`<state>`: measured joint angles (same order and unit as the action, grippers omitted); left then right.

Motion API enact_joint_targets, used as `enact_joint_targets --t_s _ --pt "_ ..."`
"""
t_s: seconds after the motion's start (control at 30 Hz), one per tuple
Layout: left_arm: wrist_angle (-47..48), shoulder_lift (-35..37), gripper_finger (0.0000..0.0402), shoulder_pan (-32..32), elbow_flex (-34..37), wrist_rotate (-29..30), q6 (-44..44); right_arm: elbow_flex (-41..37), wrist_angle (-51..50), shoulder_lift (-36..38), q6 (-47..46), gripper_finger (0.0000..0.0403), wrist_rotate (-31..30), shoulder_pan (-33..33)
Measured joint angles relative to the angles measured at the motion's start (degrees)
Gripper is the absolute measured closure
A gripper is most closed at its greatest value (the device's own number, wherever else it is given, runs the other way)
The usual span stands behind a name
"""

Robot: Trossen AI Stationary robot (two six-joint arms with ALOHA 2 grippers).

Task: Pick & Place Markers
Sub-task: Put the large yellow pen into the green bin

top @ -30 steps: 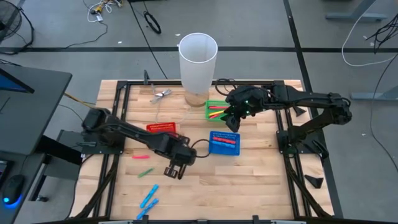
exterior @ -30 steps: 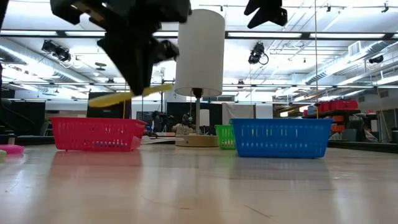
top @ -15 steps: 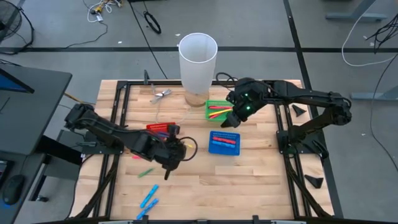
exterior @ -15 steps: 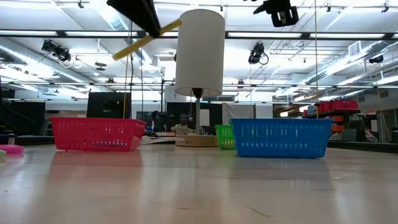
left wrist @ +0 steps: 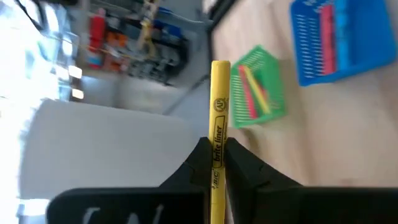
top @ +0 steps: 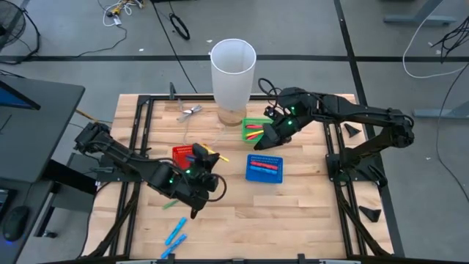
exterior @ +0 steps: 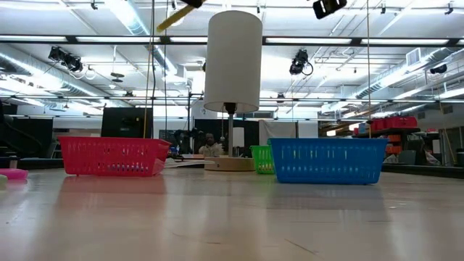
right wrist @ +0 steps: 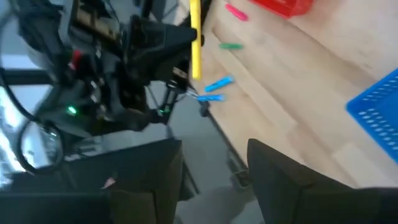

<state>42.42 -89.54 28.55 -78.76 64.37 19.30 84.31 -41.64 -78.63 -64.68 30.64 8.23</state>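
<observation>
My left gripper [top: 199, 155] is shut on a yellow marker [left wrist: 219, 106], high above the red basket [top: 181, 152]. My right gripper [top: 265, 138] hangs open over the green basket [top: 255, 125], nothing between its fingers [right wrist: 149, 180]. The green basket holds red and yellow markers; the blue basket [top: 264, 167] holds a red and a blue one. Loose on the table lie a green marker [top: 172, 204] and two light blue markers [top: 176, 235]. In the low view a pink marker [exterior: 11, 174] lies at the left. My left gripper pinches the yellow marker's barrel [left wrist: 216, 163] between its two fingers. The marker lies across the fingers and sticks out well past them. The fingers come slanting from the near side, a little below level. It is lifted clear of table and baskets, tilted in the low view.
A tall white cylinder [top: 233, 70] stands at the table's far edge, behind the green basket. A small metal clip [top: 188, 111] lies at the far left. Black frame rails [top: 143, 125] run along the table's sides. Bare wood lies along the near right.
My left gripper has risen with the yellow marker and gone toward the far edge, over the red basket, swinging from pointing down to nearly level. The marker has tipped from level to slanting. My right gripper has rolled about its own axis above the green basket.
</observation>
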Motion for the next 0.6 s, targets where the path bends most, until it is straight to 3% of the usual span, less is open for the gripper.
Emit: enact_joint_targets --t_s 0.27,0.6 --pt "-15.53 0.00 0.0379 -0.20 0.00 6.69 21.61 0.00 5.65 -0.02 -5.79 0.0221 1.99 -0.02" --pt "-36.72 -0.02 0.0379 -3.30 -0.04 2.06 47.92 -0.04 10.14 -2.20 -7.92 0.0221 3.29 -0.58"
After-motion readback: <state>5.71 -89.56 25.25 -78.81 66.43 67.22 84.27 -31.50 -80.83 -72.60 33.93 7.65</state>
